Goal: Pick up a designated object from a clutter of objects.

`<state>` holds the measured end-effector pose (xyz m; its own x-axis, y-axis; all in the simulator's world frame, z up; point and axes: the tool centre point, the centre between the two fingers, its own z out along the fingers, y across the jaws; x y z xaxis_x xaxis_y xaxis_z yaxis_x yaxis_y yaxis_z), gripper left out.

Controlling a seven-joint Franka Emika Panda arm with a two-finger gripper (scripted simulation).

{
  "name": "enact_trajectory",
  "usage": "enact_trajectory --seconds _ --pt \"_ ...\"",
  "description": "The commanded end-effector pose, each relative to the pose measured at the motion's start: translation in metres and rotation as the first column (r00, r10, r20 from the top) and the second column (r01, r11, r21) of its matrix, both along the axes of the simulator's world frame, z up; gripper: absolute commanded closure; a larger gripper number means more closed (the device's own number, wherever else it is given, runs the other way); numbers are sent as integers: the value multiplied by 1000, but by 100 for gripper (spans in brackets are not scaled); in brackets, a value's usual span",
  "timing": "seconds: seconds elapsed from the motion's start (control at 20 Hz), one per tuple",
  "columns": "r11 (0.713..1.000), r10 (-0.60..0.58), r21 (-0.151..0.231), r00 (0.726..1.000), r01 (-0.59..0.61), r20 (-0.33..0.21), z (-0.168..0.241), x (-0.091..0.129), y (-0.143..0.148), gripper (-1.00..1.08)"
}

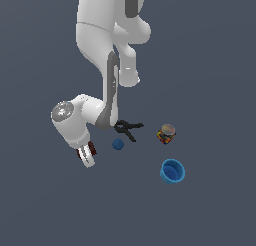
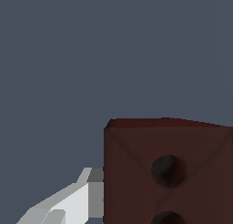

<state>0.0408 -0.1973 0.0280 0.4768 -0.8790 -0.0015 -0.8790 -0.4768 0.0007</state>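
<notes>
The gripper [image 1: 88, 156] sits low with the red-brown brick [image 2: 168, 173] pressed against 1 finger [image 2: 68, 205]; whether it is clamped I cannot tell. The blue ball [image 1: 118, 144] lies at its 2 o'clock, beside the black clamp [image 1: 128, 128].

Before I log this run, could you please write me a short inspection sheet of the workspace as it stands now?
Surface: plain dark grey-blue floor, no marks seen.
Job's thing: dark red-brown rectangular block with round holes, right at the gripper; in the exterior view only a sliver shows beside the gripper.
Clutter: small blue ball; black clamp beside it; jar with multicoloured contents, tilted; open blue cup. All apart from one another.
Gripper: white gripper low at the block; one finger meets the block's side; the other is out of view, so the grip is unconfirmed.
Cables: nothing seen.
Surroundings: nothing seen beyond the white arm.
</notes>
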Motion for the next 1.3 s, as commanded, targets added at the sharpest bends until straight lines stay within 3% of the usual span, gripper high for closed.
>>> enact_trajectory --seconds 0.0,0.5,1.25 --pt "1000 1 0 1000 -1 2 4 1 2 108" --pt "1000 0 0 1000 0 2 59 11 31 108" --pt "1000 -2 -4 1000 2 1 218 39 113 108"
